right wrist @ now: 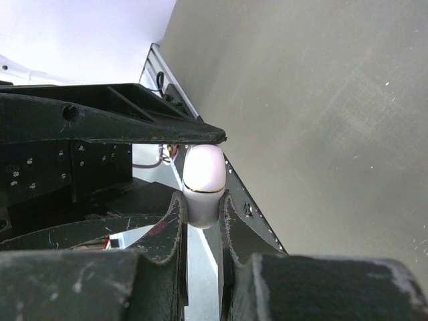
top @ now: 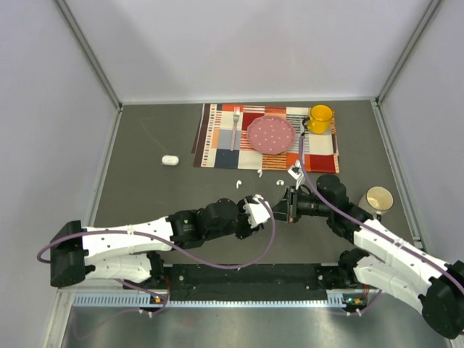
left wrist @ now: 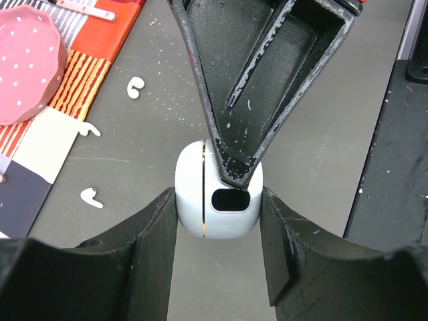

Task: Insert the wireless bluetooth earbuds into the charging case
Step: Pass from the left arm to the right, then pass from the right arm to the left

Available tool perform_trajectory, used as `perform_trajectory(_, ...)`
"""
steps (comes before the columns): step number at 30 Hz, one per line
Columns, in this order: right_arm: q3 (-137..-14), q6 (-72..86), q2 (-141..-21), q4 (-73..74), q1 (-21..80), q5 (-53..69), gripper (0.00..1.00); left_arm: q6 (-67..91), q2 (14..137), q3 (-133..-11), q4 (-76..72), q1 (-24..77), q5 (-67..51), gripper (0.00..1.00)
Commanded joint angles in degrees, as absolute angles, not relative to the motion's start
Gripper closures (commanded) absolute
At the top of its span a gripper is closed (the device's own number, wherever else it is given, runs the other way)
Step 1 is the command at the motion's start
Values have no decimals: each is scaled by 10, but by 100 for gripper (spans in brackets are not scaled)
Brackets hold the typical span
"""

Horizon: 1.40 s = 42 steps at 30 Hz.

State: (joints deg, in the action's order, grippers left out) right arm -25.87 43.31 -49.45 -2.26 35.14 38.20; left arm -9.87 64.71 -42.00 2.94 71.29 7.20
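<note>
A white charging case (left wrist: 194, 194) with a thin gold seam hangs above the dark table, closed as far as I can see. My left gripper (left wrist: 217, 200) is shut on its two sides. From the opposite side my right gripper (right wrist: 202, 200) is shut on one end of the same case (right wrist: 204, 170), its fingers (right wrist: 172, 217) pressed against the shell. In the top view both grippers meet at the table's middle, left (top: 259, 208) and right (top: 280, 209). Three small white earbuds (left wrist: 134, 87) (left wrist: 89, 130) (left wrist: 91, 196) lie loose on the table beyond, near the placemat; the same earbuds show from above (top: 236, 183) (top: 259, 172) (top: 280, 182).
A striped placemat (top: 217, 145) at the back holds a pink dotted plate (top: 271, 134), a fork (top: 235, 127) and a yellow mug (top: 320, 116). A second white case (top: 170, 160) lies far left. A beige cup (top: 378, 198) stands at the right.
</note>
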Motion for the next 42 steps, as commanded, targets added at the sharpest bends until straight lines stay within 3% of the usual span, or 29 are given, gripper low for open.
perform_trajectory(1, -258, 433, -488, -68, 359, 375, 100, -70, 635, -430, -25, 718, 61, 55)
perform_trajectory(7, -253, 442, -484, -79, 359, 363, 100, -41, 650, -462, 26, 718, 71, 34)
perform_trajectory(13, -244, 443, -474, -78, 358, 338, 100, -32, 639, -453, 15, 717, 65, 27)
perform_trajectory(14, -243, 442, -469, -76, 359, 329, 100, -28, 632, -453, 18, 717, 69, 1)
perform_trajectory(24, -224, 437, -450, -100, 359, 292, 100, 42, 511, -360, -34, 667, 95, 1)
perform_trajectory(32, -211, 409, -392, -113, 359, 261, 100, 163, 403, -267, -148, 475, -190, 1)
perform_trajectory(38, -202, 410, -357, -161, 359, 297, 100, 256, 416, -228, -289, 441, -326, 1)
perform_trajectory(42, -194, 429, -350, -210, 359, 322, 100, 343, 460, -195, -475, 441, -368, 1)
